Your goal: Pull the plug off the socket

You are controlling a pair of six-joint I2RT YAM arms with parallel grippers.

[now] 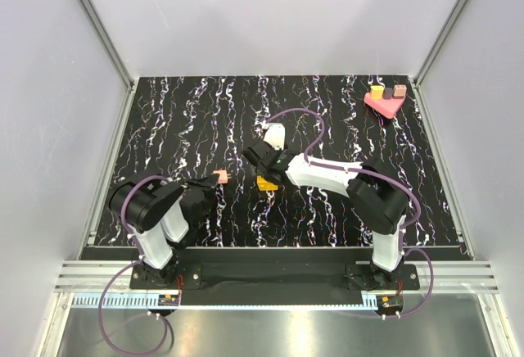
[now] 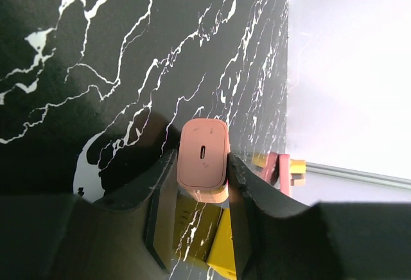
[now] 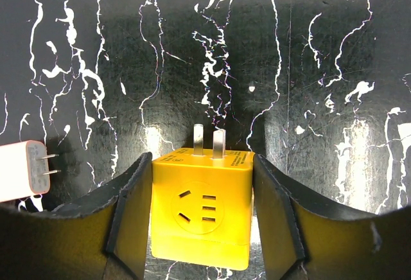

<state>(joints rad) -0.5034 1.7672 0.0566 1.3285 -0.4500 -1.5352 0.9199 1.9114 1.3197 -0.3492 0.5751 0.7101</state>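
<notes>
We see left tool (image 2: 201, 171) clamped on pink plug (image 2: 203, 155), right tool (image 3: 201, 177) clamped on yellow socket (image 3: 200, 222). Plug out of socket, prongs (image 3: 46, 164) bare, at socket's 9 o'clock in overhead view, near but apart, around centre of black marbled desk (image 1: 327, 119). Socket's own pins (image 3: 209, 144) point to 12 o'clock in right wrist view. Pink tray (image 1: 383, 106) with blocks at desk's 1 o'clock.

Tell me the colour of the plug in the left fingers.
Pale pink plug, against the yellow socket; shows best in the left wrist view.
</notes>
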